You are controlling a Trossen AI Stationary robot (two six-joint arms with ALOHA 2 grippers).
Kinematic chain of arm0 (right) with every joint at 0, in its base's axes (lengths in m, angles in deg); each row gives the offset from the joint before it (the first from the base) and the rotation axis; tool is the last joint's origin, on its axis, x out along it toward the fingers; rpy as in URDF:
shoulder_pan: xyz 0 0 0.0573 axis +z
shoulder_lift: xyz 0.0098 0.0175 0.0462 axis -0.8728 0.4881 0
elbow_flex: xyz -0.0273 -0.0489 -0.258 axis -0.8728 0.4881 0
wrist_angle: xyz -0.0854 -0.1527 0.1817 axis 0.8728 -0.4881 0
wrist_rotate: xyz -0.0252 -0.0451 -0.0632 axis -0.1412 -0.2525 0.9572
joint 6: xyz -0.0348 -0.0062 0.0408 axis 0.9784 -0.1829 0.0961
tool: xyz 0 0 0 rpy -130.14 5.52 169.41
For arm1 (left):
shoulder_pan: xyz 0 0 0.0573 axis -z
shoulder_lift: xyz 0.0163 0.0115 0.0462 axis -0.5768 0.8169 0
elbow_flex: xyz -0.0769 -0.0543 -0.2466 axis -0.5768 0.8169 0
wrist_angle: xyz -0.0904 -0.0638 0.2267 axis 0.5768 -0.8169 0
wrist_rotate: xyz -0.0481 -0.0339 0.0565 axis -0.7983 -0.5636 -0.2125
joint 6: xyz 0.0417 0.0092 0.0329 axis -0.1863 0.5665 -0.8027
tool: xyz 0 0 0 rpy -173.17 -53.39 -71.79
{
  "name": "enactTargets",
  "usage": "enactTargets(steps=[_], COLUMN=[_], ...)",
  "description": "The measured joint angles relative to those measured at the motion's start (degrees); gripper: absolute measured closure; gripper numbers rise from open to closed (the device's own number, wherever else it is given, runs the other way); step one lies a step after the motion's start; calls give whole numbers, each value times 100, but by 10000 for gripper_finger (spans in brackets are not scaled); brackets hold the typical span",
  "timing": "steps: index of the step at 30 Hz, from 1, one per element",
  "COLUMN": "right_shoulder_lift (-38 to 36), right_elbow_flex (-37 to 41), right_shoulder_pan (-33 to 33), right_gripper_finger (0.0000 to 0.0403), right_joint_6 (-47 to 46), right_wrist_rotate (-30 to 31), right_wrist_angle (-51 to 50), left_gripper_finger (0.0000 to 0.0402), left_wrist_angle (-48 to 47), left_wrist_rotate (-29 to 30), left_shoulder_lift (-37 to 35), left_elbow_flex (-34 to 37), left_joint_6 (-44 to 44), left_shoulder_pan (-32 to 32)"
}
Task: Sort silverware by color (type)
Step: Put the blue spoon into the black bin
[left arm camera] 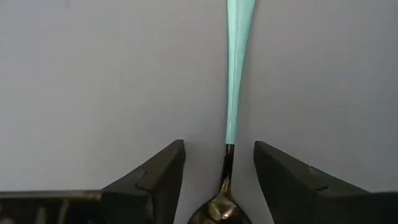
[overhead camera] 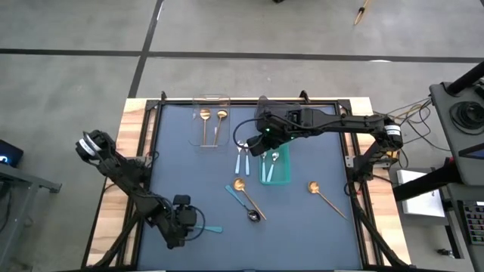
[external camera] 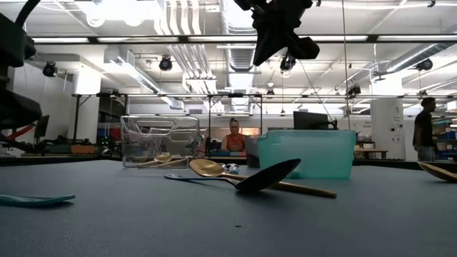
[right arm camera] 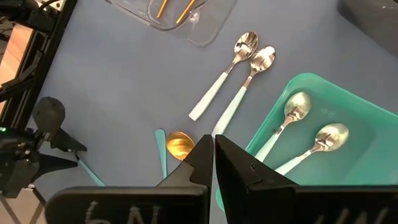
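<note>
A dark-bowled spoon with a teal handle (left arm camera: 238,74) is lying flat near the table's (overhead camera: 318,227) front-left corner, and it is being straddled by the left gripper (overhead camera: 184,220), whose jaws are spread on either side of the spoon's neck without touching it. The bowl is glossy and dark, the handle slim and widening away from it.

The grip is judged the risky part: the neck is thin and lies flush on the mat, so the spoon may be pushed aside or pinched off-centre and swing once lifted.

Elsewhere, two gold spoons (overhead camera: 212,121) are resting in the clear bin (overhead camera: 212,99) near the back edge, and two silver spoons with light-blue handles (right arm camera: 305,134) are lying in the teal bin (right arm camera: 367,171) at mid-table. Two more light-blue ones (overhead camera: 242,160) are lying just beside that bin. A gold spoon and a dark one (overhead camera: 246,200) are side by side nearer the front, and another gold spoon (overhead camera: 324,196) is lying towards the right edge.

The right gripper (right arm camera: 213,163), jaws pressed together and empty, is being held above the teal bin.
</note>
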Motion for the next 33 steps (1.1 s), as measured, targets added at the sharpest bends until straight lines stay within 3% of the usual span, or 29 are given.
enactTargets(steps=[5, 15, 23, 33], right_shoulder_lift=[0, 2, 2, 6], right_elbow_flex=[1, 2, 5, -394], right_shoulder_pan=[0, -2, -2, -96], right_gripper_finger=[394, 394, 394, 394], right_joint_6=[2, 6, 39, 380], right_wrist_rotate=[2, 139, 141, 128], right_wrist_angle=[2, 6, 98, 326], left_gripper_finger=[266, 390, 400, 401], left_wrist_angle=[-17, -144, -1147, -2913], left_wrist_rotate=[30, 12, -93, 563], left_shoulder_lift=[61, 99, -149, -965], left_elbow_flex=[70, -123, -478, -1326], left_joint_6=[-141, -173, 82, 80], left_shoulder_pan=[0, -1, 8, -137])
